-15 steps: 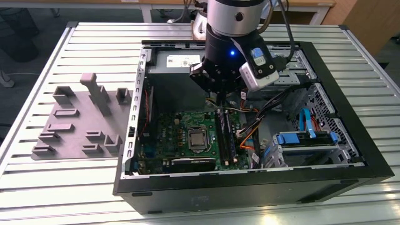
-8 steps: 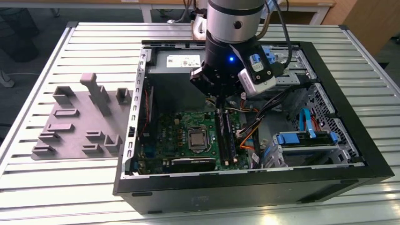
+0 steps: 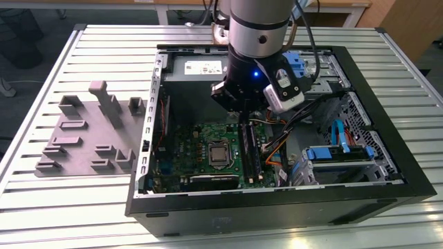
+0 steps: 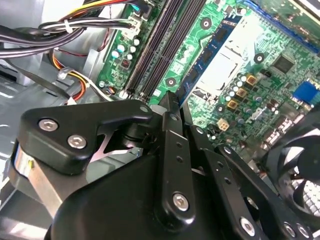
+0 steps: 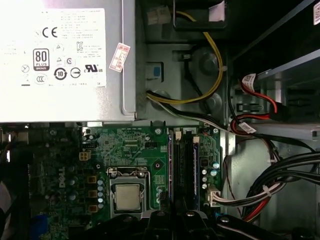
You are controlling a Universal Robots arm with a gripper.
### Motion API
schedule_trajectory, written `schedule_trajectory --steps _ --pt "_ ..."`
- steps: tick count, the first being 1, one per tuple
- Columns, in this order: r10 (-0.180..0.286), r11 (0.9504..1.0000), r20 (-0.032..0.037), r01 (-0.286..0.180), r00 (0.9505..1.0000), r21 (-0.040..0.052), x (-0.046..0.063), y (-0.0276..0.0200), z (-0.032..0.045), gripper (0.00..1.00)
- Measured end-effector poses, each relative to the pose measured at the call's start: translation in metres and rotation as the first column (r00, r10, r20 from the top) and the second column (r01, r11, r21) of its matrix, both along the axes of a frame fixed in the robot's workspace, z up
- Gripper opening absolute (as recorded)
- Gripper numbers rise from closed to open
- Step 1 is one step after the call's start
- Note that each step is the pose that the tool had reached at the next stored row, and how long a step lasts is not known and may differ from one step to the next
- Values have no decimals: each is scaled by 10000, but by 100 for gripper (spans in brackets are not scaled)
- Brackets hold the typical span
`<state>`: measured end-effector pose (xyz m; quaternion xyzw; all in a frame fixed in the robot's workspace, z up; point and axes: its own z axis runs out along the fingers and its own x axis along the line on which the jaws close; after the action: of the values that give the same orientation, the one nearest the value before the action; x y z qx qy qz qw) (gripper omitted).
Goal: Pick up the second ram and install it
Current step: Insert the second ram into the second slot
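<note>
My gripper [image 3: 244, 115] hangs inside the open computer case [image 3: 387, 129], just above the far end of the memory slots on the green motherboard [image 3: 187, 142]. Its black fingers [image 4: 171, 107] are closed with something thin between them. A long dark ram [image 3: 250, 151] stands in a slot right below the gripper, beside the silver processor [image 3: 219, 153]. In both wrist views two dark strips [image 5: 176, 170] [image 4: 162, 45] run side by side in the slots. I cannot tell which of them is the second ram.
A grey fixture plate [image 3: 83, 140] with upright blocks lies on the slatted table at the exterior view's left. The power supply [image 3: 197, 67] fills the case's far end. Coloured cables [image 3: 277, 148] and a blue-clipped drive bay [image 3: 339, 153] crowd the exterior view's right side.
</note>
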<state>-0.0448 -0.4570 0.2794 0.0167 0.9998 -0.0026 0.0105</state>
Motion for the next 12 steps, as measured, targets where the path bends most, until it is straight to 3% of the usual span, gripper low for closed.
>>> schedule_trajectory --steps 3,7,12 --pt "58 10000 -47 -58 10000 3 13 0 -53 14" --pt "57 10000 -241 -57 9997 3 29 0 -99 14" --pt "57 10000 -276 -57 9996 12 56 0 -188 14"
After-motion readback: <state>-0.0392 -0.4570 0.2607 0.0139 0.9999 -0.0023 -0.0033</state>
